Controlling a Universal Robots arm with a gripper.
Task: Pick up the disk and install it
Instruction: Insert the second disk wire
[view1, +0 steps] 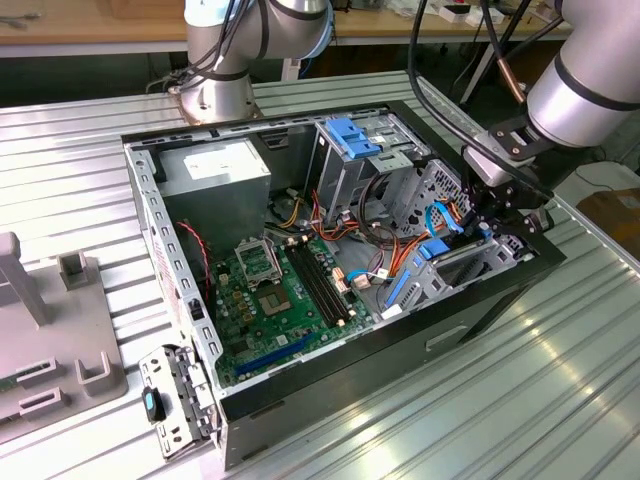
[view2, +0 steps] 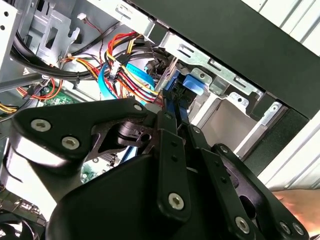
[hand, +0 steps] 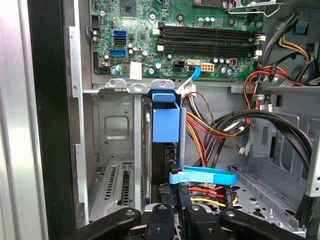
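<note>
The disk (view1: 440, 262), grey with bright blue side rails, stands on edge and slanted in the metal bay at the front corner of the open computer case (view1: 150, 230), on the exterior view's right. My gripper (view1: 497, 225) reaches down from the right and is shut on the disk's upper edge. In the first wrist view the blue rail of the disk (hand: 165, 120) sits between the bay's steel walls, with my gripper (hand: 173, 202) just in front of it. The second wrist view has my gripper (view2: 172, 112) closed on the blue-edged disk (view2: 176, 92).
Inside the case lie the green motherboard (view1: 280, 290), a grey power-supply box (view1: 215, 165), a drive cage with a blue latch (view1: 350, 135) and bundles of coloured cables (hand: 220, 125) close beside the bay. A second arm's base (view1: 215, 95) stands behind; grey fixtures (view1: 50, 330) sit left.
</note>
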